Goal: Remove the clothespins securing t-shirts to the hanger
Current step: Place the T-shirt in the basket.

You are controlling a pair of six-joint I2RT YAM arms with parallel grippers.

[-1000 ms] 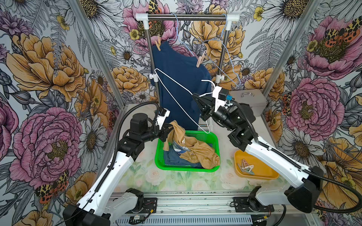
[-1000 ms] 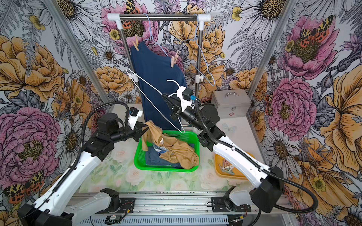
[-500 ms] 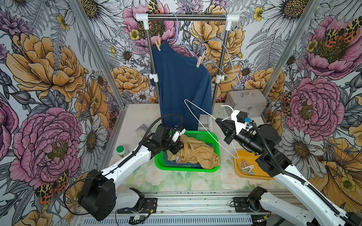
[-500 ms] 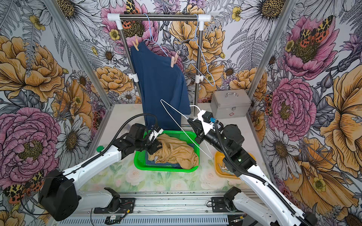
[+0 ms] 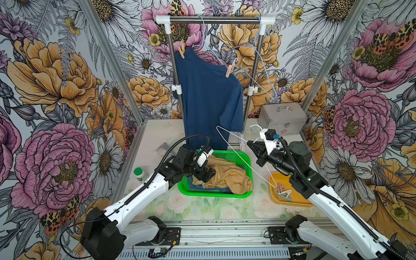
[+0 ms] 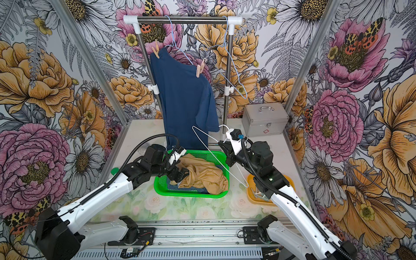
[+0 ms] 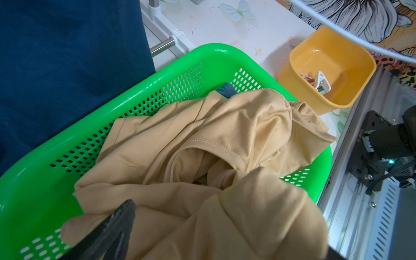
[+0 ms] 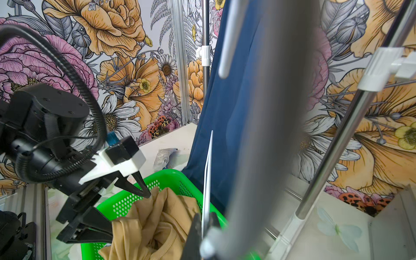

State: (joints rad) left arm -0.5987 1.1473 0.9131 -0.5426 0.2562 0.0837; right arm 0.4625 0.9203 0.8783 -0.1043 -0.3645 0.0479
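Left gripper is spread wide open with nothing between the jaws. It sits at the left end of the green basket, tips right at the crumpled tan t-shirt heaped inside. A bit of blue cloth peeks out from under that shirt.

Right gripper is clamped tight on a bare white wire hanger, gripping up near the hook. The hanger slants from over the basket down toward the yellow tub.

Two peach clothespins are pinned on the shoulders of the navy t-shirt hanging on the rack, well above and behind both grippers. A few loose pegs lie in the tub, just below the right forearm.

The left arm stretches in low from the front, wrist dipped into the basket. The right arm comes up from the front right, gripper raised above basket height and pointing toward the hanging shirt.
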